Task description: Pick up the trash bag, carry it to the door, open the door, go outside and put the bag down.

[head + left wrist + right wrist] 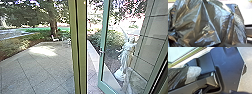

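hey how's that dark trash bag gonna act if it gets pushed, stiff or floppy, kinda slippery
The trash bag would probably be floppy and change shape under a push, since its thin film is creased and folded all over. Its glossy highlights suggest it may be somewhat slippery. Weight is hard to judge, as the film hides what's inside.

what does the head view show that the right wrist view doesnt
Head view: the white winged statue, the green-framed glass door with its handle, and a tree trunk beyond the yard.

Right wrist view: part of the dark plastic trash bag, with a pale, whitish patch towards one end.

Both: greenish framing and grey ground, though I can't tell whether they are the same stretches.
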You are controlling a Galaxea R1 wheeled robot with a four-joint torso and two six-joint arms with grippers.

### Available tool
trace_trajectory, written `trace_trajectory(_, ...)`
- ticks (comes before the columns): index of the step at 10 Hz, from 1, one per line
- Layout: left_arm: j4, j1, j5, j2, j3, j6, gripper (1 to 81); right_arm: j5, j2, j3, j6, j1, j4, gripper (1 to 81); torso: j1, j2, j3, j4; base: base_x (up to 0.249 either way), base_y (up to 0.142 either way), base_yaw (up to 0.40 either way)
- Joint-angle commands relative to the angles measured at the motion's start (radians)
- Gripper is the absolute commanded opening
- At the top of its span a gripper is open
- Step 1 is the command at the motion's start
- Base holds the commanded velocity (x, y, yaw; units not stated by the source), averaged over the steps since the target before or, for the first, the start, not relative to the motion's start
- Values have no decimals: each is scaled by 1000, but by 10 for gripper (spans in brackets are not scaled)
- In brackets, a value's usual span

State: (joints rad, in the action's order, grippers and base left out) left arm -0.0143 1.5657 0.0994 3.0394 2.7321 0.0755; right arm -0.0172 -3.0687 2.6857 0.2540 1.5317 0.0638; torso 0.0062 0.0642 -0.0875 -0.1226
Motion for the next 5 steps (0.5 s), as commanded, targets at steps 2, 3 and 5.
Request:
trace_trajectory(2, 8, -42, -55, 3, -5, 4, 10, 53, -12, -8, -4, -52, 10, 811, 0, 0, 0, 0, 0, 0, 0)
trace_trajectory(3, 8, -42, -56, 3, -5, 4, 10, 53, -12, -8, -4, -53, 10, 811, 0, 0, 0, 0, 0, 0, 0)
trace_trajectory(5, 4, -42, -55, 6, -5, 4, 10, 53, -12, -8, -2, -52, 7, 811, 0, 0, 0, 0, 0, 0, 0)
